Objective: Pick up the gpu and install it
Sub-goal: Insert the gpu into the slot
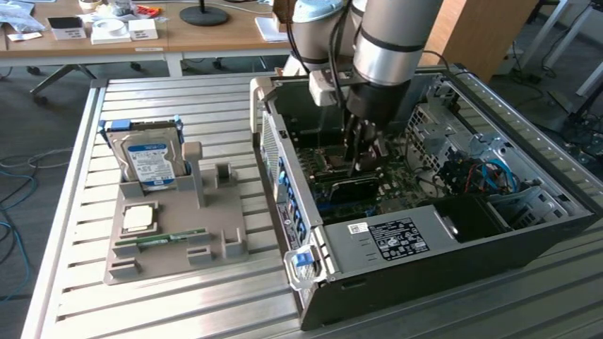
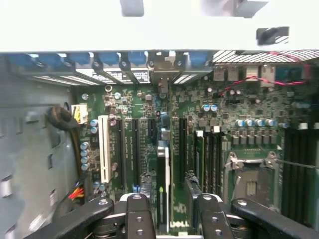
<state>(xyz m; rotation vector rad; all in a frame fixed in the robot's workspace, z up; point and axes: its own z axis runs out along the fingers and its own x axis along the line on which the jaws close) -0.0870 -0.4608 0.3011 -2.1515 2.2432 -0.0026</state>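
The gpu point(image 1: 351, 188) stands on edge among the motherboard's expansion slots inside the open PC case point(image 1: 556, 233), directly under my gripper point(image 1: 363, 166). In the wrist view the gpu point(image 2: 162, 169) shows edge-on as a thin dark card. Its silver bracket end point(image 2: 162, 69) meets the case's rear slot openings. My gripper point(image 2: 169, 214) straddles the card. The black fingers point(image 2: 139, 211) sit to either side, and green board shows in the gaps between them and the card. The jaws are open and hold nothing.
A grey parts holder point(image 1: 174, 265) sits on the slatted aluminium table at the exterior view's left, carrying a hard drive point(image 1: 151, 159), a CPU point(image 1: 138, 217) and a RAM stick point(image 1: 160, 240). The power supply point(image 1: 396, 236) and drive cage hem in the motherboard. The CPU socket point(image 2: 251, 181) stands bare.
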